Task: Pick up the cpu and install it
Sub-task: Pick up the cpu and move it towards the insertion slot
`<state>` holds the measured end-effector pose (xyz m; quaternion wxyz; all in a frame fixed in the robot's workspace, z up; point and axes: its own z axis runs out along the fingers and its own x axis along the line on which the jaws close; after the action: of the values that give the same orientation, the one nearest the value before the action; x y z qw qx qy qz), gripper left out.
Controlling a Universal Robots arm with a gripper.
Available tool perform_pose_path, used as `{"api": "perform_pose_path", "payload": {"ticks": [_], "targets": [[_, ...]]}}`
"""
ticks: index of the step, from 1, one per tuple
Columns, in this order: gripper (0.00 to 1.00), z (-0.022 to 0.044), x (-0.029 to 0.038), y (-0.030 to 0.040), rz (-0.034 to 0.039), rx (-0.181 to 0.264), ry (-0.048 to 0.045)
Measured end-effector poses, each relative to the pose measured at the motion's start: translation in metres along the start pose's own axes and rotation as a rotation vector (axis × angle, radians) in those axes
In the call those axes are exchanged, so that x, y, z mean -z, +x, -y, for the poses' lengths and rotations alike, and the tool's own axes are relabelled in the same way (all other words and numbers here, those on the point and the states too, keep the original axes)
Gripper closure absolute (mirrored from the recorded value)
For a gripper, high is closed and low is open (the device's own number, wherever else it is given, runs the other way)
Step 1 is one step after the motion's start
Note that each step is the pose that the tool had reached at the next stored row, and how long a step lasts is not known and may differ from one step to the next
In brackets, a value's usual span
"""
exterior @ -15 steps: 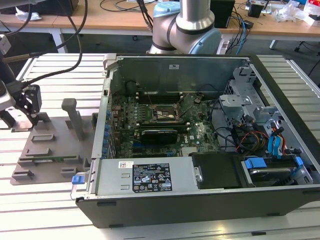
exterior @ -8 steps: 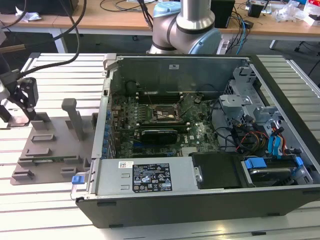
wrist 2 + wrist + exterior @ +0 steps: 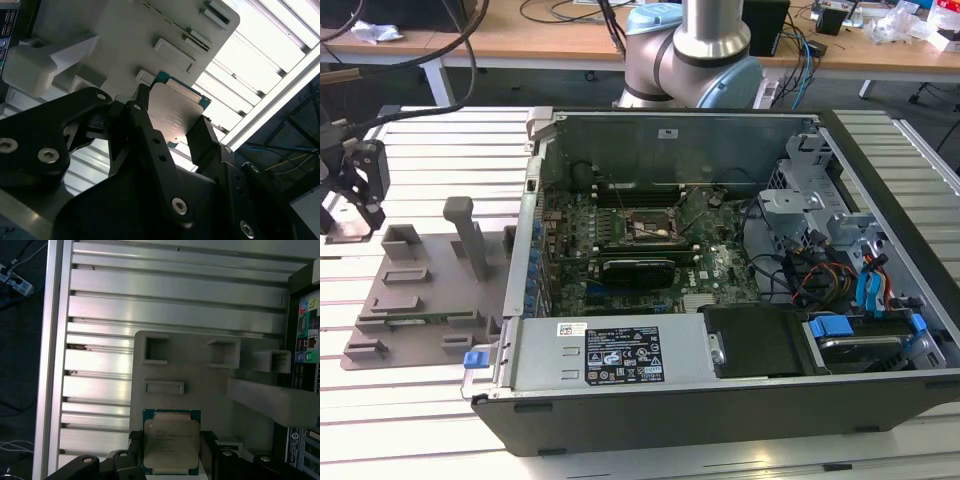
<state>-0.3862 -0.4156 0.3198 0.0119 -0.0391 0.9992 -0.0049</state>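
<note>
"Where's the cpu (image 3: 171, 444)?"
"At the grey tray's (image 3: 210, 390) end on the exterior view's left, its opposite edges pinched between the gripper's (image 3: 171, 439) fingers."
"Why edgewise?"
"Likely to keep it level for the motherboard socket (image 3: 645, 228), well right."

Matt grey plastic tray (image 3: 200, 372), cpu (image 3: 171, 442) top dull silvery metal, table (image 3: 150, 315) ribbed shiny alum.

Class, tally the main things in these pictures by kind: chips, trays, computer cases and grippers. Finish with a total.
cpu: 1
grey tray: 1
open computer case: 1
gripper: 1
Total: 4
</note>
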Motion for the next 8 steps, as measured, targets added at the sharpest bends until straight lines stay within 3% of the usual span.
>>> {"api": "perform_pose_path", "payload": {"ticks": [8], "targets": [[0.45, 0.0001, 0.0134, -0.0003, 0.0000, 0.000, 0.0000]]}}
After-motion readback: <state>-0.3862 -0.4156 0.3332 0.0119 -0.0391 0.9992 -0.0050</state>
